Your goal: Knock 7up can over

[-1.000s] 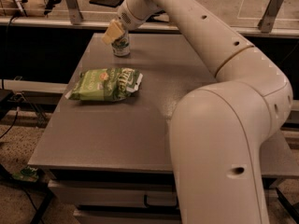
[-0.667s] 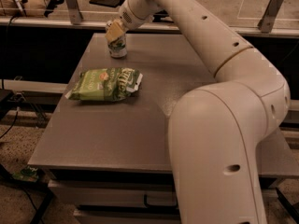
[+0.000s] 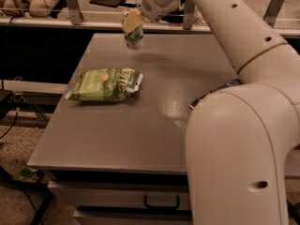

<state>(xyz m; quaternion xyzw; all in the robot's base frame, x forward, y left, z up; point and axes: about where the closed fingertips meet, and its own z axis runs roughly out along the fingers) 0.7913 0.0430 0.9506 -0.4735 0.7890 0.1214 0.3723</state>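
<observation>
The 7up can (image 3: 135, 38) hangs about upright above the far part of the grey table (image 3: 117, 135), left of its middle. It is silvery-white and green. My gripper (image 3: 131, 22) comes down from the upper right and holds the can's top, hiding its rim. A tan pad of the gripper covers the can's upper part. The white arm (image 3: 220, 27) sweeps from the gripper to the big shoulder at the right.
A green chip bag (image 3: 106, 84) lies flat on the table's left half, in front of the can. A dark blue object (image 3: 215, 91) peeks out behind the arm at the right. A metal railing (image 3: 70, 3) runs behind the table.
The gripper and the can first shifted a little to the left, then moved together to the right and up off the table. The chip bag has not moved.
</observation>
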